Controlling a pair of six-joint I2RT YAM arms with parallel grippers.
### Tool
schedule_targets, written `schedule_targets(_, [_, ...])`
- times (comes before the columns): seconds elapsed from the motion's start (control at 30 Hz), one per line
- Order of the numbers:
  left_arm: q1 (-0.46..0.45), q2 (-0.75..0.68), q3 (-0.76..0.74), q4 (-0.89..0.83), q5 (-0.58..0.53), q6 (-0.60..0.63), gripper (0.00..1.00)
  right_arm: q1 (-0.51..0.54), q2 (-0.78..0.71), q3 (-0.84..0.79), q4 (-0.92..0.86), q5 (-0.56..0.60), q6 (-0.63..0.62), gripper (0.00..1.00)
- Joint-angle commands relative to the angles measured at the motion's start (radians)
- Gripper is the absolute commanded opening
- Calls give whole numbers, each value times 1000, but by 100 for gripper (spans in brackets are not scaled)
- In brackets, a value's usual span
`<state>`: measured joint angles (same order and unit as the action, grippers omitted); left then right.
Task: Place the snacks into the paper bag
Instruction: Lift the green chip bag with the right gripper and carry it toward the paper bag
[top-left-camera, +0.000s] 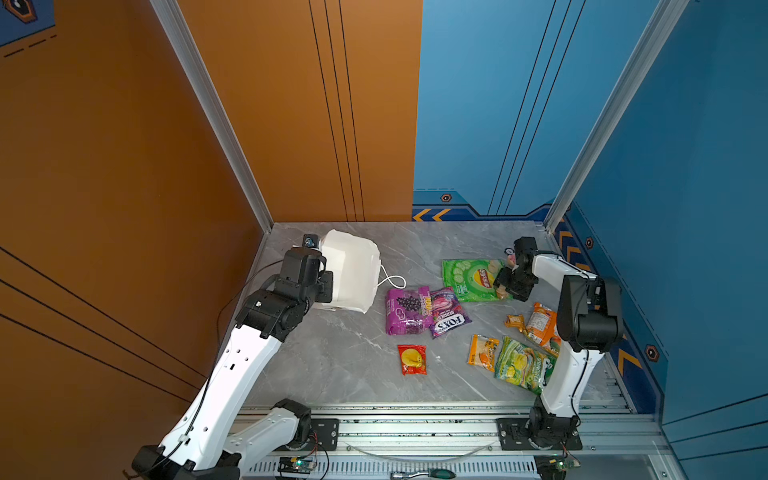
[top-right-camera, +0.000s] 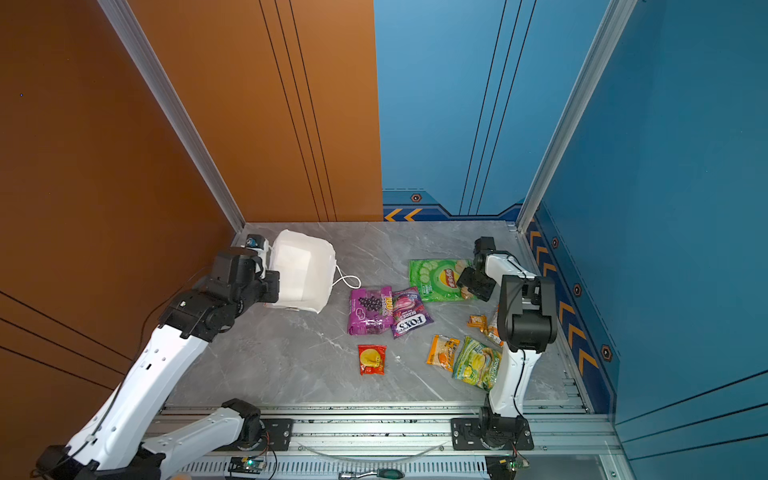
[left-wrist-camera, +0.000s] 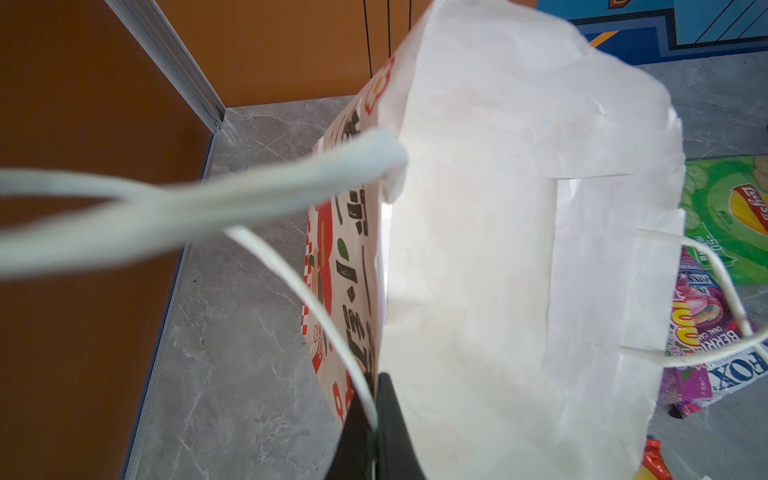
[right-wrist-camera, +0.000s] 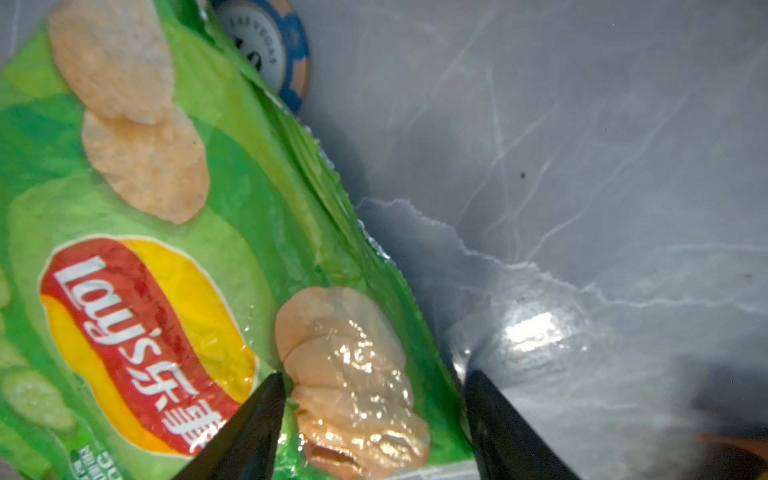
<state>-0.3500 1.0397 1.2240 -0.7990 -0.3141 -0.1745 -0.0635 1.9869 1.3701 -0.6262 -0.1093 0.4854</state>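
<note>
The white paper bag (top-left-camera: 353, 270) (top-right-camera: 299, 270) stands at the back left with its mouth facing up, and its inside looks empty. My left gripper (left-wrist-camera: 376, 399) (top-left-camera: 326, 286) is shut on the bag's near rim together with a white cord handle (left-wrist-camera: 291, 270). The snacks lie on the table: green Lay's packet (top-left-camera: 469, 278) (right-wrist-camera: 166, 249), purple grape packet (top-left-camera: 405, 311), Fox's packet (top-left-camera: 446, 313), small red packet (top-left-camera: 412, 359), orange packets (top-left-camera: 482, 352) (top-left-camera: 540, 324) and a green-yellow packet (top-left-camera: 523, 363). My right gripper (right-wrist-camera: 374, 378) (top-left-camera: 503, 292) is down over the Lay's packet's right edge, jaws apart on either side of it.
A blue and white poker chip (right-wrist-camera: 270, 45) lies by the Lay's packet's far corner. The orange wall (top-left-camera: 124, 208) is close behind the left arm and the blue wall (top-left-camera: 685, 249) is close to the right arm. An aluminium rail (top-left-camera: 415, 428) runs along the table's front.
</note>
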Motion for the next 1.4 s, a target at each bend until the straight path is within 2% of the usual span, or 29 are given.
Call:
schedule_targets(0.0, [-1, -13, -15, 22, -19, 15, 0, 5, 54, -27, -48, 37, -1, 55])
schedule_targets(0.2, [-1, -1, -16, 22, -13, 19, 0, 5, -32, -69, -5, 11, 8, 39])
schedule_targets(0.4, [0, 5, -14, 21, 2, 16, 0, 25, -184, -139, 109, -126, 53, 18])
schedule_targets(0.57, [3, 17, -7, 21, 29, 12, 0, 67, -272, -127, 105, -135, 69, 6])
schedule_targets(0.77, [9, 53, 34, -1, 55, -28, 0, 111, -374, -83, 66, -117, 81, 3])
schedule_targets(1.07, [15, 184, 239, -163, 43, -105, 0, 195, -529, 41, -9, -59, 104, 1])
schedule_targets(1.37, [15, 311, 403, -264, 108, -152, 0, 301, -661, 135, -35, 31, 108, 0])
